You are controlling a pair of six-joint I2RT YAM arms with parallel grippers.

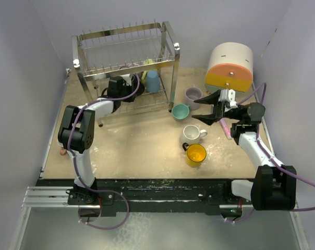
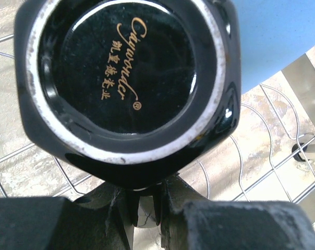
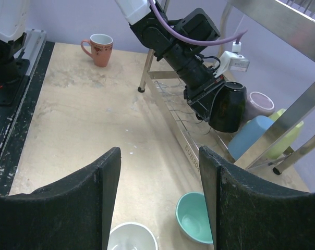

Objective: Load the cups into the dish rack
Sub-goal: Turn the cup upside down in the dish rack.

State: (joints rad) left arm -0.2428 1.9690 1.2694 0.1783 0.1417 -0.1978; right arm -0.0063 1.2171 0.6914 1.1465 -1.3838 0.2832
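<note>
Clamps black cup (image 2: 126, 78) in left gripper (image 2: 147, 203) inside dish rack (image 1: 126, 67) beside three racked cups (image 3: 251, 136); hovers right gripper (image 3: 158, 161) open, empty, five loose cups (image 1: 193, 134) unloaded.

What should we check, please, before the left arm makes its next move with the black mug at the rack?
1. Left tool shut on the black mug: ok.
2. Black mug inside the lower tier of the dish rack: ok.
3. Black mug resting on that tier: cannot tell.
4. Gap between black mug and blue mug: cannot tell; they are very close.
5. Right tool open and away from the rack: ok.
6. All mugs loaded: not ok; the teal mug, white mug and yellow-orange mug, among others, stand on the table.
</note>
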